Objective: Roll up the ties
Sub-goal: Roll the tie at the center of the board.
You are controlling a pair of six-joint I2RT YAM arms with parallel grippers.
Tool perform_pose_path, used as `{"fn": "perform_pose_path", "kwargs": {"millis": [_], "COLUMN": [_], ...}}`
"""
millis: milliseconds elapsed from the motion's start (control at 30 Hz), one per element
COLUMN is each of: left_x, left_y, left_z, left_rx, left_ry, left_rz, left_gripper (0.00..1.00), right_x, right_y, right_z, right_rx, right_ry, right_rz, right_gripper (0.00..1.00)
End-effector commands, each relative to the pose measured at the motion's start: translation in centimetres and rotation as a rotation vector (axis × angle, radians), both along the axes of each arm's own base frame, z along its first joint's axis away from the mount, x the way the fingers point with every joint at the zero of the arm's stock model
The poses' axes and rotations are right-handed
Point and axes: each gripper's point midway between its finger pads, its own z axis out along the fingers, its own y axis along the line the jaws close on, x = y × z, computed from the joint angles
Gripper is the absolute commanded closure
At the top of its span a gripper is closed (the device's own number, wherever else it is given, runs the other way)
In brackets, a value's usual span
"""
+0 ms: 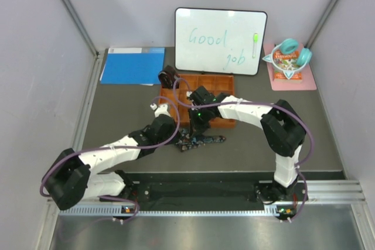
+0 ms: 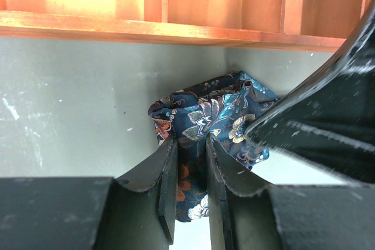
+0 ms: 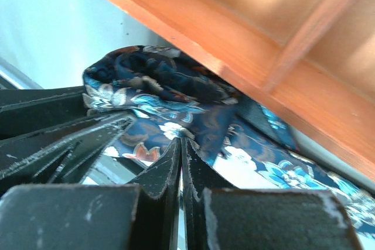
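The navy floral tie (image 1: 202,140) lies bunched on the dark table just in front of the orange compartment tray (image 1: 218,82). In the left wrist view, my left gripper (image 2: 190,141) is shut on a fold of this tie (image 2: 205,112), with the fabric running down between its fingers. My right gripper (image 3: 181,140) is shut, its tips pressed against the tie (image 3: 158,80) close under the tray's front wall (image 3: 246,65). Seen from above, both grippers meet over the tie, left (image 1: 180,135) and right (image 1: 198,123). A dark maroon tie (image 1: 167,78) sits coiled at the tray's back left corner.
A whiteboard (image 1: 220,40) stands at the back behind the tray. A blue folder (image 1: 132,65) lies at the back left, and a pink pad with teal headphones (image 1: 288,57) at the back right. The right arm's finger (image 2: 316,127) crosses the left wrist view.
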Motion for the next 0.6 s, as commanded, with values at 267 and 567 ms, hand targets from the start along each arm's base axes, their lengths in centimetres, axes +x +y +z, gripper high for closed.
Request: {"fn": "perform_pose_path", "kwargs": {"millis": [267,567], "left_x": [-0.1,0.2], "left_y": [0.8,0.1], "left_z": [1.7,2.3], "left_rx": [0.036,0.032], "left_ry": [-0.029,-0.031], "left_rz": [-0.013,-0.021], "left_gripper": [0.80,0.80], "right_x": [1.1,-0.6], "right_y": [0.1,1.8], "right_z": [0.2,-0.2], "right_rx": [0.041,0.051], "right_ry": [-0.018,0.000], "right_rz": [-0.021,0.012], "right_gripper": [1.00,1.00]}}
